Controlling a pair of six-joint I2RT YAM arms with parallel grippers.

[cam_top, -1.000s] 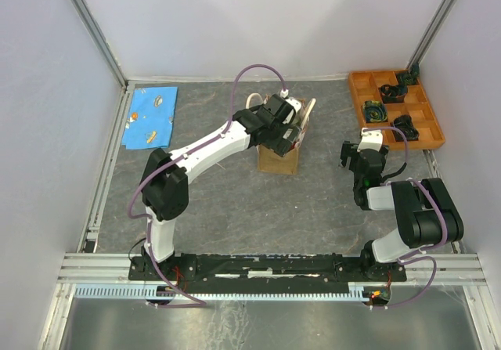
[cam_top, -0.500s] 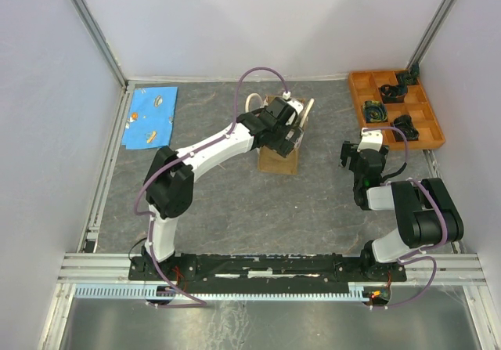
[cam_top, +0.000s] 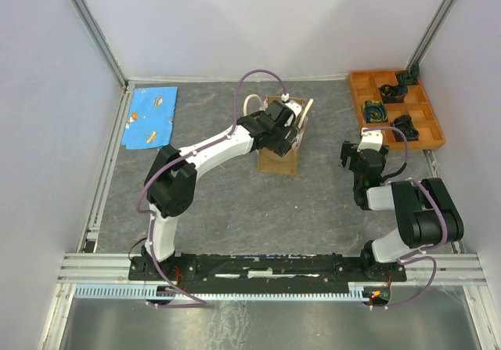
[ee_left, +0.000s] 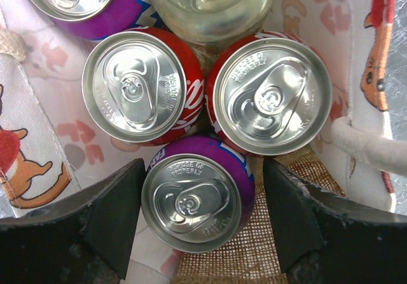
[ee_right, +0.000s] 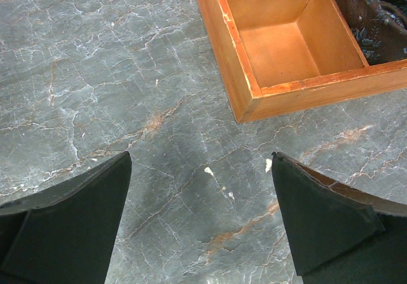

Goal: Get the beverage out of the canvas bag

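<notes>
Lower into the tan-brown canvas bag (cam_top: 278, 162) went the left gripper (ee_left: 202, 192), jaws open astride an upright purple beverage can (ee_left: 197, 208) inside; the right gripper (ee_right: 200, 189) hung open over the grey bench (ee_right: 95, 74).

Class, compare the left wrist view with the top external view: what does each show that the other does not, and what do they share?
Only the left wrist view shows the contents: two red cans, a pale yellowish glass, and two purple cans, one between the open left gripper fingers. Only the top external view shows the blue cloth, the orange compartment tray, the right arm and the bag's tan outside. Both show the canvas bag with the left gripper reaching in.
</notes>
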